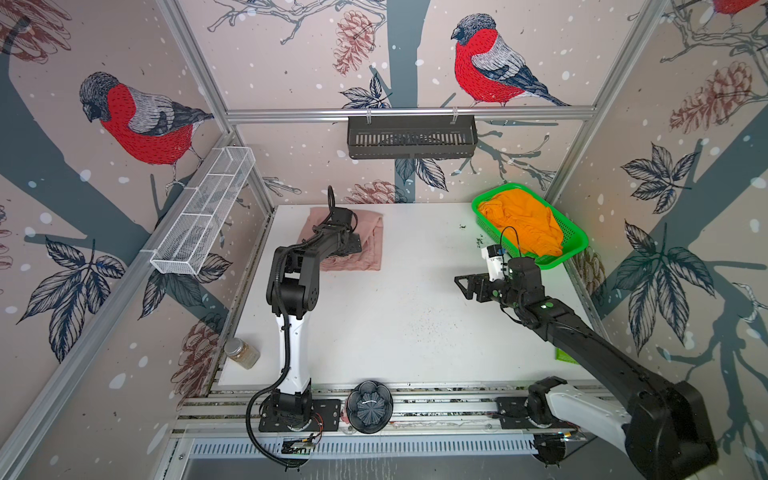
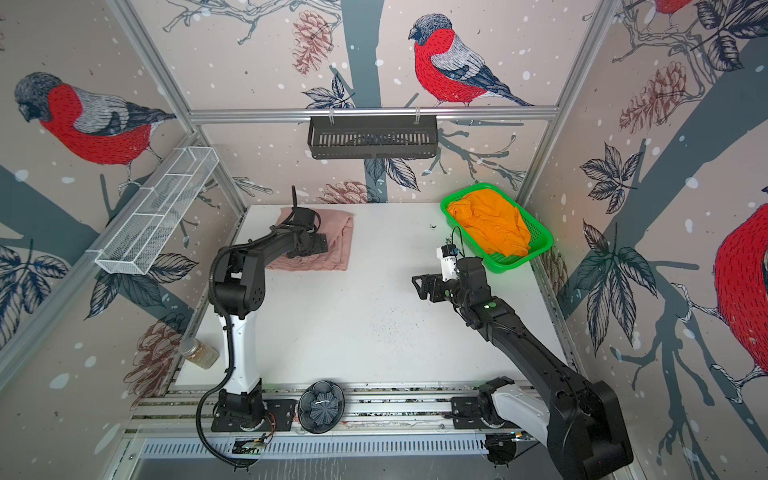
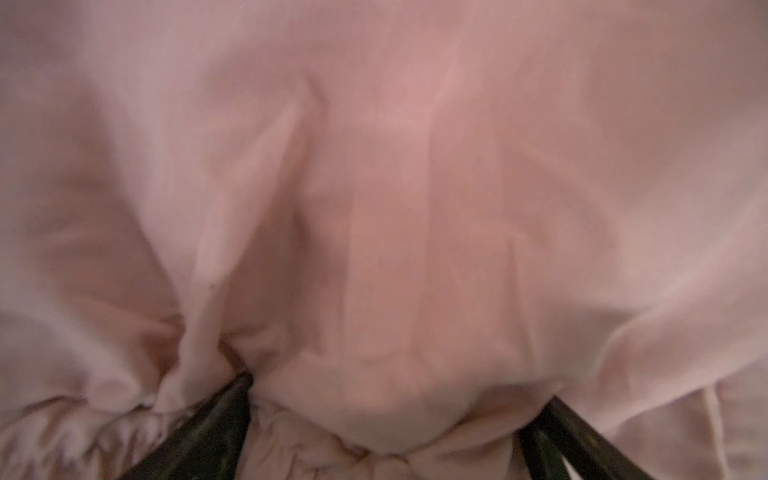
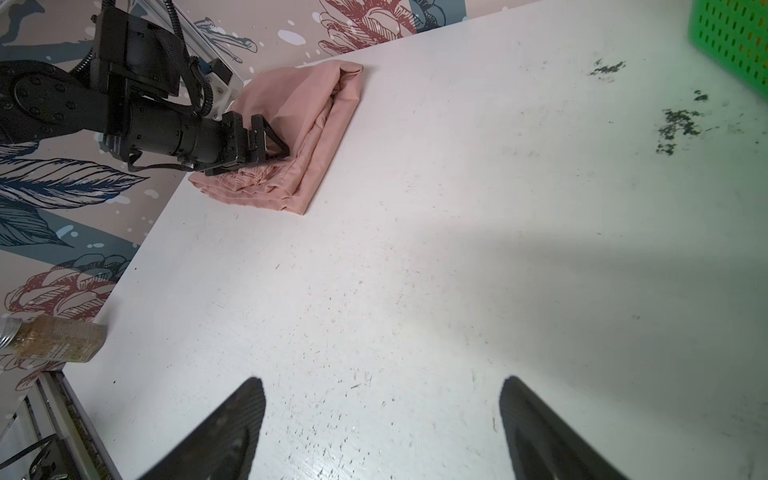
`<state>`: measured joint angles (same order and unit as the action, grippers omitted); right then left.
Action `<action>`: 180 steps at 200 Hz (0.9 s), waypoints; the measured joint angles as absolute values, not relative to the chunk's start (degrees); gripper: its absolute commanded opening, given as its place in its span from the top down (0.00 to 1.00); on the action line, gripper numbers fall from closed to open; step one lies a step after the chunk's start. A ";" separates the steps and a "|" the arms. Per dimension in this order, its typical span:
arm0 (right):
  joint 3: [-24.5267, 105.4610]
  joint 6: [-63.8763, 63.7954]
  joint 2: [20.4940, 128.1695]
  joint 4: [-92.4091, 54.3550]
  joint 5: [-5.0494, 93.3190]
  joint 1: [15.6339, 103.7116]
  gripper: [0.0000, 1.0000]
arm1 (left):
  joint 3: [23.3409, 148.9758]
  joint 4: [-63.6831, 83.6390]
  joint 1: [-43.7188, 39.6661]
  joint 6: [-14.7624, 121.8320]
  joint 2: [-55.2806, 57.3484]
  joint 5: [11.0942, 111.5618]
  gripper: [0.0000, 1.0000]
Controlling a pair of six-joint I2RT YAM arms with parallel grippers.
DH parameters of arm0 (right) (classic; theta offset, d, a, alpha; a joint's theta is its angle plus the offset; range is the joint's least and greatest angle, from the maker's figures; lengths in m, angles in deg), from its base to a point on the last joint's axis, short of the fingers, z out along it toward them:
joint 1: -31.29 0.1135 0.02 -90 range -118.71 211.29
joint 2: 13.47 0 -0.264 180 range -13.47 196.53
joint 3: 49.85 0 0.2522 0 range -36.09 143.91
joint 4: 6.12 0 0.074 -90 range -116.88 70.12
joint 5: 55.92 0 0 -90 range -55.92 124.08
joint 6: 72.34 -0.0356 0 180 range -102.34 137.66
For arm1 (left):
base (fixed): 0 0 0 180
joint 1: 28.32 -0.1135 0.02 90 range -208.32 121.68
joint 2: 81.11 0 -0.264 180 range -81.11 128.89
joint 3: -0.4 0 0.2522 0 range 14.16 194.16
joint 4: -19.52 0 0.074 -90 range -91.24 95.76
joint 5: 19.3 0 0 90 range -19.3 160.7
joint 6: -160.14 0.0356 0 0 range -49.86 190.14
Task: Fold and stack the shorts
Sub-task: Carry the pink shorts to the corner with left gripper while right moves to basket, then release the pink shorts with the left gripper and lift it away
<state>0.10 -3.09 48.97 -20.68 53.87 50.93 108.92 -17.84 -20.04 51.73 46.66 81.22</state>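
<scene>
White tabletop [image 1: 395,324] held the pink shorts [image 1: 370,253], folded, under your left gripper [image 4: 268,143], its jaws spread. Orange shorts [image 1: 523,224] sat crumpled in the green basket [image 1: 577,243]. Your right gripper [image 4: 383,380], wide and empty nearby, would need to fetch them.

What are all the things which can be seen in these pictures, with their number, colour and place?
pink shorts: one, dusty pink, folded, far left of table
orange shorts: one, bright orange, crumpled inside the basket
green basket: one, green mesh, far right table corner
jar: one, clear with brownish contents, by the table's front left corner
dark bowl: one, dark grey, front rail between the arm bases
wire shelf: one, white, left wall
slotted shelf: one, black, back wall
table: one, white, dark specks
left gripper: one, black, open, on the pink shorts
right gripper: one, black, open, empty, above bare table
</scene>
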 measured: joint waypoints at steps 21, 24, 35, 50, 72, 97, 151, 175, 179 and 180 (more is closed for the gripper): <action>1.48 -2.90 51.24 -19.41 54.99 50.27 0.11 | 110.45 -17.38 -23.93 53.61 48.19 81.53 0.03; 1.63 -2.88 51.57 -19.25 55.10 50.12 0.11 | 110.56 -17.31 -24.39 53.65 48.32 81.53 0.03; 2.09 -2.63 52.90 -18.49 55.69 49.35 0.11 | 110.91 -16.79 -25.84 54.09 48.73 81.33 0.03; 2.96 -2.07 54.74 -18.03 56.15 48.22 0.11 | 111.39 -15.76 -27.12 55.07 49.30 81.25 0.03; 4.78 -1.52 57.05 -17.18 56.50 47.43 0.11 | 112.24 -14.43 -27.71 56.99 50.04 81.38 0.03; 6.87 -0.65 59.89 -16.09 57.00 47.37 0.11 | 113.27 -14.51 -28.17 59.64 50.37 81.05 0.03; 9.69 -0.10 63.11 -15.95 57.81 47.32 0.11 | 114.08 -15.45 -31.10 62.20 50.57 79.78 0.03; 10.55 0.12 63.15 -15.95 57.85 47.32 0.11 | 114.54 -15.87 -31.65 62.22 50.57 79.91 0.03; 10.57 0.14 63.06 -15.98 57.83 47.32 0.11 | 114.69 -16.04 -31.67 62.26 50.59 79.96 0.03; 10.57 0.16 63.04 -15.98 57.83 47.32 0.11 | 114.71 -16.09 -31.67 62.26 50.59 79.98 0.03</action>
<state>10.57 0.16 63.04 -15.98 57.83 47.32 114.71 -16.09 -31.67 62.26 50.59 79.98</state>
